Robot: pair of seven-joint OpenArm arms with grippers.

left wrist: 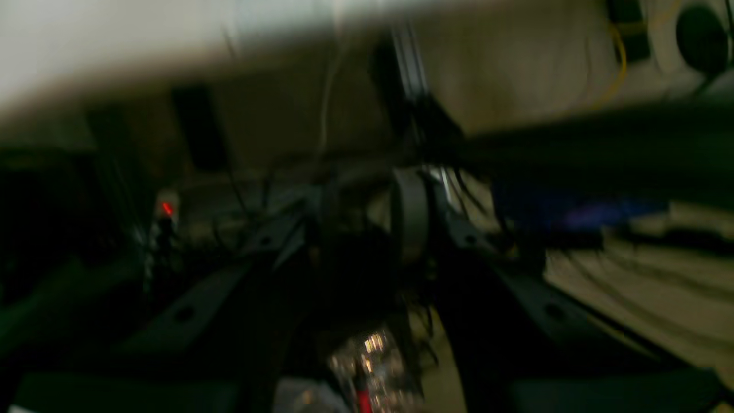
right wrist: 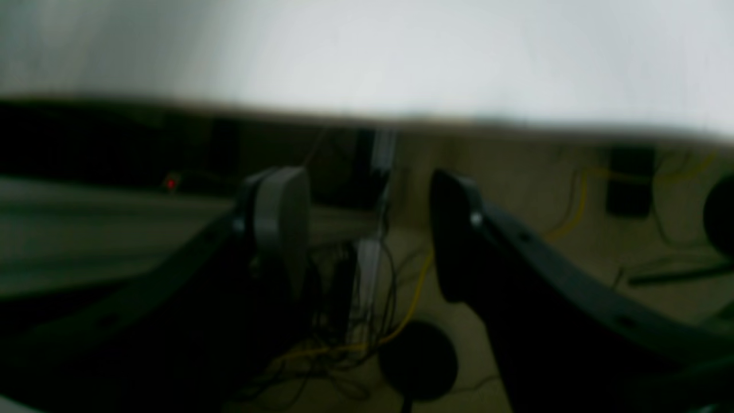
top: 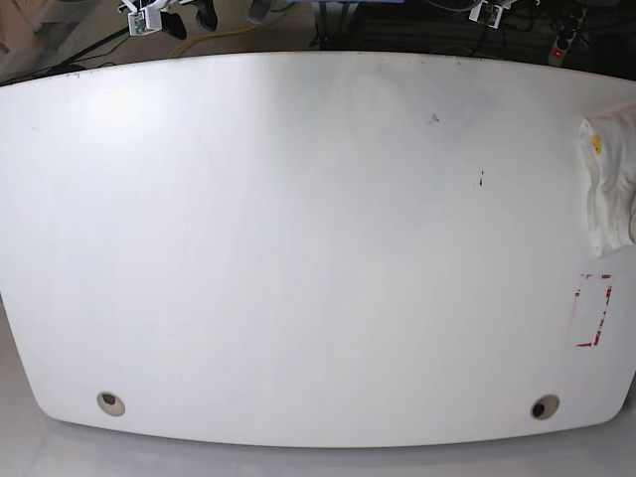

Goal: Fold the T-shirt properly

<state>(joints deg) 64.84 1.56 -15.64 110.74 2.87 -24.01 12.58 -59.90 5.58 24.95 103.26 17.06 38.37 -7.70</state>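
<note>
The T-shirt (top: 608, 184) lies as a small white bundle at the table's right edge in the base view, a bit of yellow print showing, partly cut off by the frame. Both arms partly appear at the top edge of the base view. In the right wrist view my right gripper (right wrist: 367, 229) stands open, with only floor and cables between its fingers. The left wrist view is dark and blurred. It shows my left gripper (left wrist: 367, 215) with a narrow gap between the jaws, and I see nothing held. No cloth appears in either wrist view.
The white table (top: 298, 229) fills the base view, with two round holes (top: 111, 401) (top: 544, 406) near its front edge. A red tape outline (top: 593, 310) sits below the shirt. Cables and stands lie on the floor beyond the far edge (top: 328, 20).
</note>
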